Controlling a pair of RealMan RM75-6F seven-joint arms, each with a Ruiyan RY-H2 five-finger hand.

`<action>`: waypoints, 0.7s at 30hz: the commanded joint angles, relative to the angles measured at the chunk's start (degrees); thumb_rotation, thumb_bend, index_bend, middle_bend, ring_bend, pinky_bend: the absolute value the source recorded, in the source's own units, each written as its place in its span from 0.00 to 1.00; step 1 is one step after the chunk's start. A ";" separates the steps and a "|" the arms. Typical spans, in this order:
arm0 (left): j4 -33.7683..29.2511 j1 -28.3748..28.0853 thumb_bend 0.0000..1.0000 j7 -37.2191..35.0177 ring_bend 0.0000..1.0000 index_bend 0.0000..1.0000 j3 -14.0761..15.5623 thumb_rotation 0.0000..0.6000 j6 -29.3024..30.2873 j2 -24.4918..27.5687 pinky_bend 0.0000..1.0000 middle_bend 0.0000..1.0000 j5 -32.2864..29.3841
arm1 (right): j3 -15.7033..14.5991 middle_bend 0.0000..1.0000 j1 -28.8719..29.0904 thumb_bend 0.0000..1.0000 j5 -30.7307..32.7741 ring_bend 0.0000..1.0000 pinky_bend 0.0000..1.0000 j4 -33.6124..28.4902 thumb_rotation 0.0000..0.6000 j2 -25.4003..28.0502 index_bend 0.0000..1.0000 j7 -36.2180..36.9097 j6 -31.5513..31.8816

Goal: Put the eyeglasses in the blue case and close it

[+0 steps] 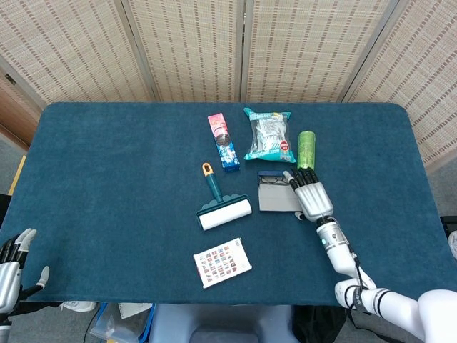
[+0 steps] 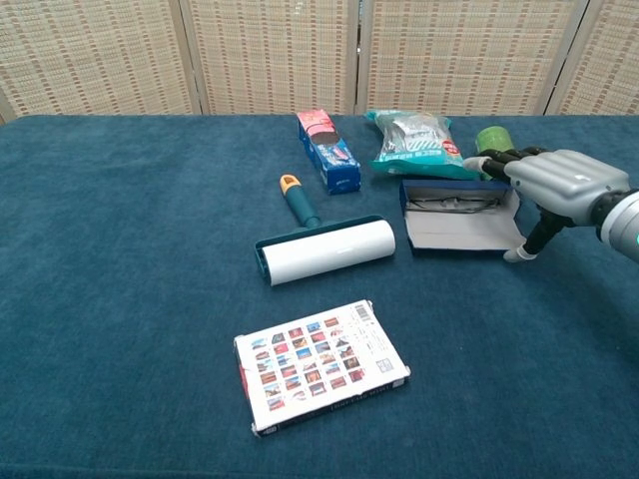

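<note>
The blue case (image 1: 277,201) (image 2: 457,232) lies open right of the table's middle, its grey lid partly raised on the side toward me. The eyeglasses (image 1: 270,180) (image 2: 454,204) rest inside its blue tray. My right hand (image 1: 312,198) (image 2: 559,185) lies over the case's right end. Its fingers reach across the tray's far corner and its thumb is at the lid's near right corner. I cannot tell whether it grips the case. My left hand (image 1: 11,268) hangs open off the table's near left corner, holding nothing; only the head view shows it.
A green can (image 1: 306,148) (image 2: 489,140) lies just behind my right hand's fingers, with a snack bag (image 1: 269,136) (image 2: 414,140) beside it. A lint roller (image 1: 225,213) (image 2: 324,249) lies left of the case. A pink-blue box (image 1: 223,141) and a picture card (image 1: 222,262) (image 2: 319,364) lie further off.
</note>
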 commanded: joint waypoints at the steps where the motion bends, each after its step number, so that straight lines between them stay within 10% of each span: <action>1: 0.14 -0.01 0.40 -0.07 0.00 0.00 -0.05 1.00 -0.07 -0.05 0.00 0.00 -0.11 | 0.44 0.00 0.44 0.30 0.00 0.00 0.00 0.25 1.00 -0.20 0.00 0.28 -0.03; 13: 0.64 -0.11 0.40 -0.11 0.00 0.00 -0.17 1.00 -0.70 -0.42 0.00 0.00 -0.70 | 2.03 0.04 2.85 0.30 0.57 0.00 0.00 3.39 1.00 -2.85 0.05 2.33 -1.69; 21: 0.77 0.05 0.40 -0.25 0.00 0.00 -0.15 1.00 -0.78 -0.33 0.00 0.00 -0.95 | 1.57 0.14 3.26 0.30 -1.54 0.00 0.00 5.95 1.00 -4.73 0.46 4.91 -0.20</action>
